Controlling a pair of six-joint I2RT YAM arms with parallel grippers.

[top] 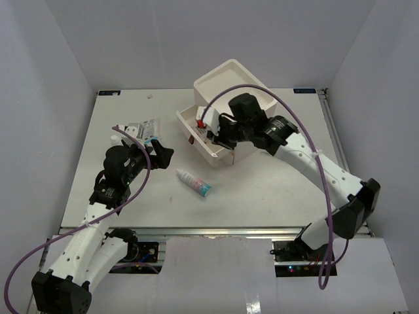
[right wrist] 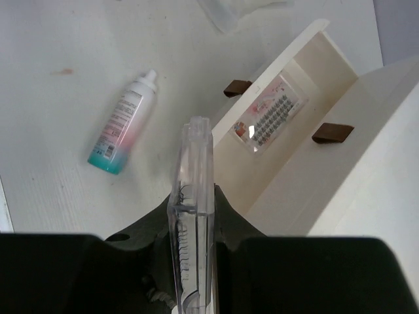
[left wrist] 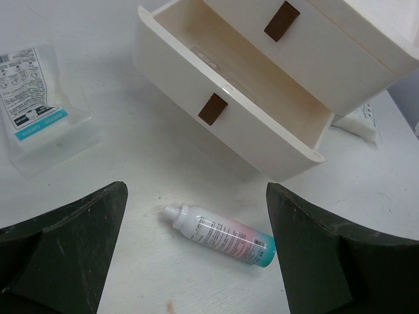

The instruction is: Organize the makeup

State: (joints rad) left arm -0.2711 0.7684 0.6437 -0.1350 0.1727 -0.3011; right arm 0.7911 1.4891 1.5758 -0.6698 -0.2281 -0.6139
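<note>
Holding a clear flat case (right wrist: 194, 163) edge-up, the right claw (right wrist: 194, 226) is clamped tight on it above the open drawer (right wrist: 317, 62) of the cream drawer box (top: 229, 82). The case appears to contain lashes, and a similar lash tray (right wrist: 270, 118) lies in the drawer. The left claw (left wrist: 196, 196) is spread wide and empty to the left of the teal-ended white bottle (left wrist: 219, 234), which lies on the worktop (left wrist: 118, 157). A printed sachet (left wrist: 33, 98) lies nearby.

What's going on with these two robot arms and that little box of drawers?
They are tidying makeup into the cream drawer box. The right gripper grips a clear flat case edge-on by the open drawer, where a lash card lies. The left gripper hangs open to the left of a white bottle lying on the table.
</note>
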